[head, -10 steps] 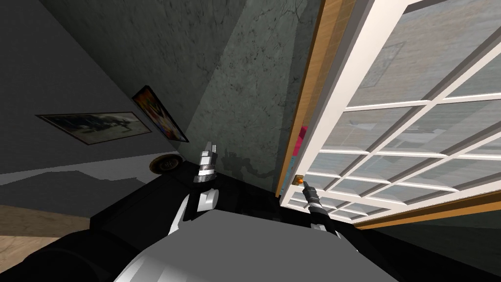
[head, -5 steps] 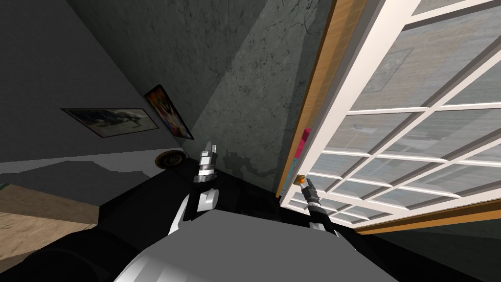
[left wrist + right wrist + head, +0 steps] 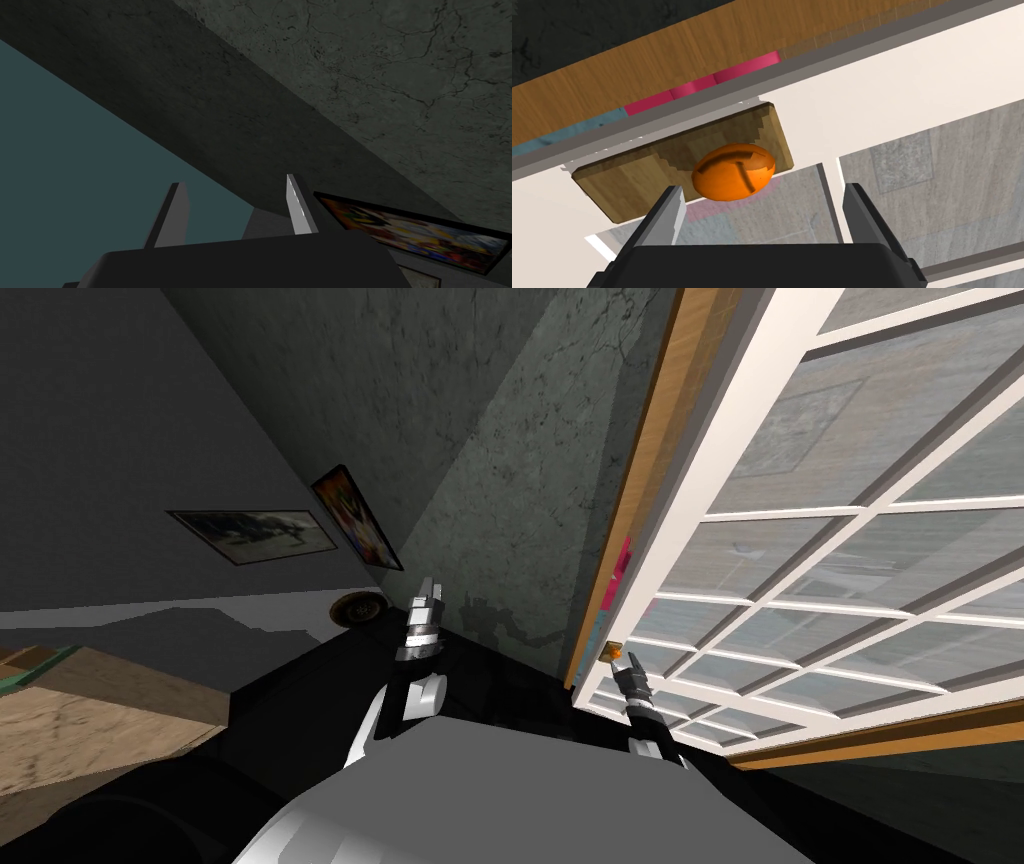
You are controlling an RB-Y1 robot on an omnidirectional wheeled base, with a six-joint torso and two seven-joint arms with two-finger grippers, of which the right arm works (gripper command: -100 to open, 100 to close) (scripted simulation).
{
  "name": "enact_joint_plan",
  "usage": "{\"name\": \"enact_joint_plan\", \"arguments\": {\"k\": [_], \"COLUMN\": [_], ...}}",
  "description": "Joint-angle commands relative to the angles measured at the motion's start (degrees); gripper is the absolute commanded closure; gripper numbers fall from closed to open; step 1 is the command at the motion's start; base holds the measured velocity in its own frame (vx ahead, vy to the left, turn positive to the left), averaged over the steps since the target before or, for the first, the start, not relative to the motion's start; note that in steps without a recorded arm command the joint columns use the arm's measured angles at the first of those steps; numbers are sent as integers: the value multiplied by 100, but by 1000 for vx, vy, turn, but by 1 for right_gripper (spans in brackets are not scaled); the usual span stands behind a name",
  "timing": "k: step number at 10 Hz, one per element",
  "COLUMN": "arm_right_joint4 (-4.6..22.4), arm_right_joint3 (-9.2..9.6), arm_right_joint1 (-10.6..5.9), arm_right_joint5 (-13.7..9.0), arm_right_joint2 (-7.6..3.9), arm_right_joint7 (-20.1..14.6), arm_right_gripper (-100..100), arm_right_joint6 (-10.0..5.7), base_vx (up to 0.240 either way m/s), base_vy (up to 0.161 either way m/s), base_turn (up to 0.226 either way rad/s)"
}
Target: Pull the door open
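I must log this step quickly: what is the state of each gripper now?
Left gripper: open, holding nothing.
Right gripper: open, at the round orange door knob, not closed on it.
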Motion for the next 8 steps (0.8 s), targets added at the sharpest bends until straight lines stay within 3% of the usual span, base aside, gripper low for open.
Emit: {"name": "enact_joint_plan", "arguments": {"k": [1, 8], "arm_right_joint4": [1, -86], "arm_right_joint3": [16, 159], "arm_right_joint1": [-12, -57], "arm_right_joint5": [-49, -507], "arm_right_joint2": [7, 91], "arm_right_joint7": [-194, -1267], "arm_right_gripper": [-100, -100], "arm_right_joint6": [14, 147], "base_vx": [-49, -56], "base_vy": [-15, -17], "base_turn": [44, 59]}}
